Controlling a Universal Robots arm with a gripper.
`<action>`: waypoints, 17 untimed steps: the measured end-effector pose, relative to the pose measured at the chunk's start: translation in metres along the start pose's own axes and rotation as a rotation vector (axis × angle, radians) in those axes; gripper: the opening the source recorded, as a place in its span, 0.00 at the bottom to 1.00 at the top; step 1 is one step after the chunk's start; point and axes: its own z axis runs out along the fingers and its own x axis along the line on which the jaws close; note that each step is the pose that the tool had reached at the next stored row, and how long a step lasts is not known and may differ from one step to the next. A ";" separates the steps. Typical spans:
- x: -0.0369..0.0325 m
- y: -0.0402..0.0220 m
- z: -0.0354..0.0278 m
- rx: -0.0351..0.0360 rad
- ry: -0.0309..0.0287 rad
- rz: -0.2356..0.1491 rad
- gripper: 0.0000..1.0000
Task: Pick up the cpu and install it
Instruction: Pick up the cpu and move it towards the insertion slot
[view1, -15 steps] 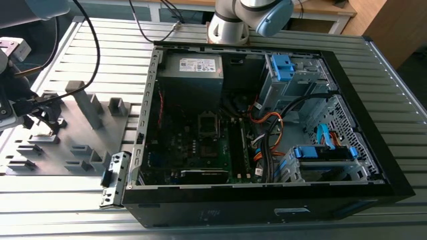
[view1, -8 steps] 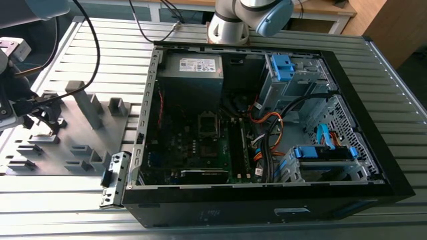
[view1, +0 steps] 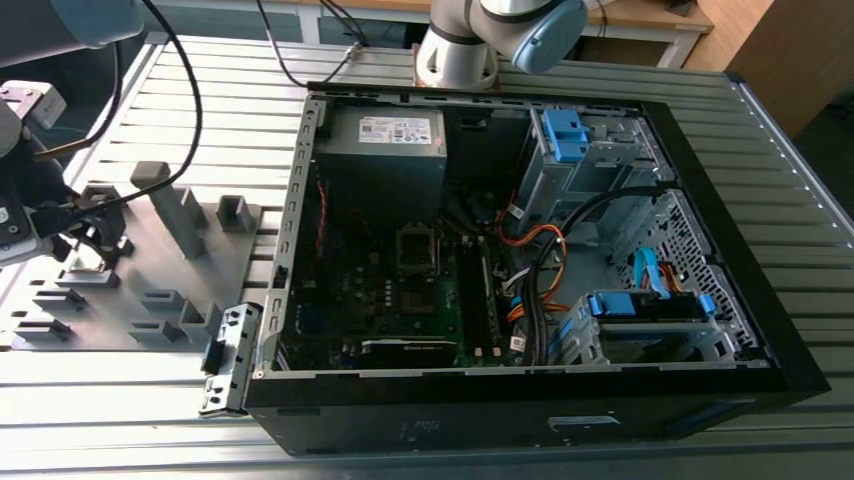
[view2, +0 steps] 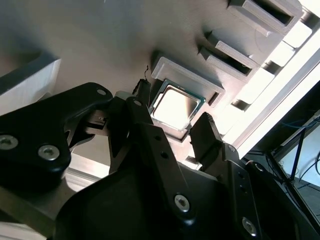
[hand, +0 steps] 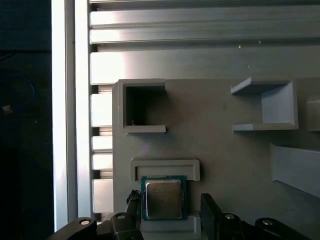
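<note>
The cpu (hand: 163, 199) is a small silver-faced square chip with a green rim, lying flat in a shallow grey holder (hand: 165, 167) on the grey fixture plate (hand: 215, 140). In the second wrist view the cpu (view2: 175, 106) shines bright between two black fingers. My gripper (hand: 170, 212) hangs just over it, open, one fingertip (hand: 133, 199) close to one edge and the other (hand: 209, 212) a little off the opposite edge. In the exterior view my gripper (view1: 80, 235) sits over the fixture plate, at that view's left of the open computer case (view1: 287, 250), whose motherboard socket (view1: 416, 248) lies open.
Raised grey blocks and pockets (view1: 180, 205) stand around the gripper on the plate. A silver side bracket (view1: 230, 355) leans at the case's near corner. Inside the case are a power-supply box (view1: 387, 140), orange cables (view1: 541, 250) and blue drive caddies (view1: 647, 305).
</note>
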 end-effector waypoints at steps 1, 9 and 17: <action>0.0000 0.0000 0.0003 0.0000 0.0000 0.000 0.59; -0.0001 -0.0002 0.0050 -0.0001 -0.0001 0.000 0.59; 0.0009 -0.0003 0.0070 -0.0001 -0.0002 0.000 0.59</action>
